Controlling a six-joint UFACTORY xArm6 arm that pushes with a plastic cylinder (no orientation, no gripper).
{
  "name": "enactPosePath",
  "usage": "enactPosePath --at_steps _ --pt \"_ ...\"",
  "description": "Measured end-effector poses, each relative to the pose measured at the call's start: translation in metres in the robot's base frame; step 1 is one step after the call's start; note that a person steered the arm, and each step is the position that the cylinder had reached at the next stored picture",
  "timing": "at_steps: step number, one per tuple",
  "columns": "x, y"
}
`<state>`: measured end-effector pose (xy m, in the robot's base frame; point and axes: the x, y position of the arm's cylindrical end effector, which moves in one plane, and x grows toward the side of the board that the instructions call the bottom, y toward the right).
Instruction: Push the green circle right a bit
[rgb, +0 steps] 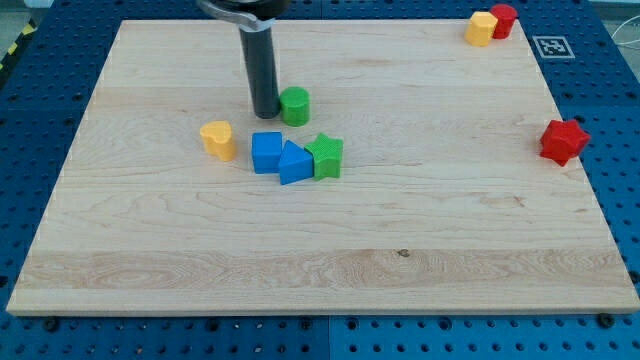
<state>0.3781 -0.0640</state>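
The green circle (295, 105) is a small green cylinder on the wooden board (320, 250), left of centre near the view's top. My tip (265, 113) is the lower end of the dark rod, standing right against the green circle's left side, touching or nearly touching it. No gripper is present.
A yellow heart-like block (218, 139) lies left below my tip. A blue cube (266, 152), a blue triangular block (295, 163) and a green star (325, 155) cluster just below the green circle. A red star (564, 141) lies at the right edge. A yellow block (481, 28) and a red block (503, 20) sit top right.
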Motion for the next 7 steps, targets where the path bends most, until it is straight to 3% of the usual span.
enactPosePath --at_steps 4,7 --pt "-0.001 0.064" --pt "-0.026 0.090"
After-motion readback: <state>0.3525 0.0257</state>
